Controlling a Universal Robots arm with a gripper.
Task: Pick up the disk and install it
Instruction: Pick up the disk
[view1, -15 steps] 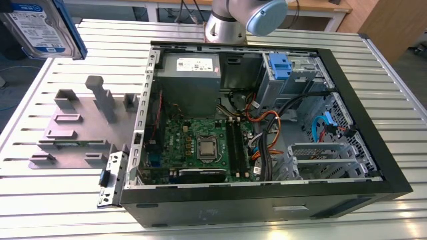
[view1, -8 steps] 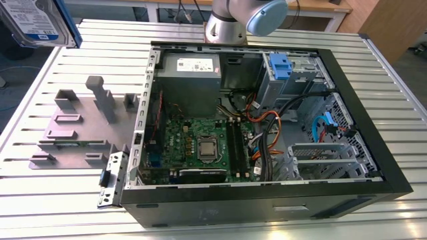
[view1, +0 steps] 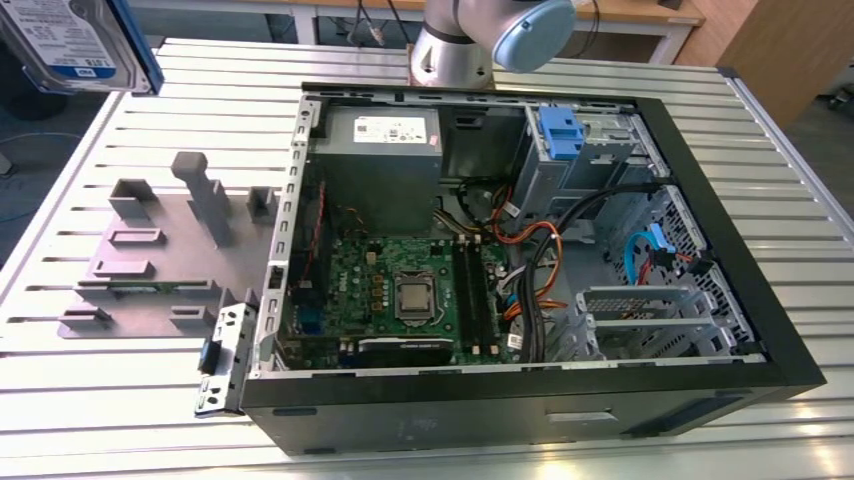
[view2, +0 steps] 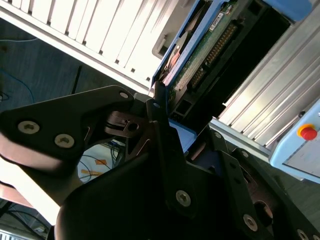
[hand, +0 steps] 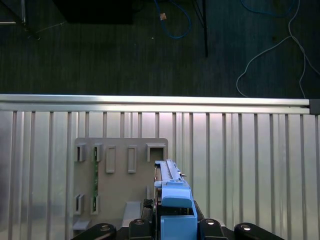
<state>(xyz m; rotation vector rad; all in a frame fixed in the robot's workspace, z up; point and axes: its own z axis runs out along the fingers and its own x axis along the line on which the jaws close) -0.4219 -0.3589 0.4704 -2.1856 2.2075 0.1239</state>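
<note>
The disk (view1: 64, 40), a silver drive with a white-and-blue label and a blue side bracket, hangs in the air at the far left of the exterior view, above the table's corner. In the first wrist view it stands edge-on, the disk (hand: 172, 197) topped by its blue bracket, with my gripper (hand: 172, 225) shut on it from both sides. The second wrist view shows the disk's (view2: 200, 62) green circuit-board underside rising from between the black fingers (view2: 162, 130). Below the disk lies the grey fixture plate (hand: 120, 190).
An open computer case (view1: 747, 330) lies on the slatted aluminium table (view1: 120, 400), with a grey power supply (view1: 380, 150), a motherboard (view1: 400, 290) and a blue bay latch (view1: 561, 130) inside. The fixture plate (view1: 147, 260) with upright holders sits to the case's left. The arm's base (view1: 454, 55) stands behind.
</note>
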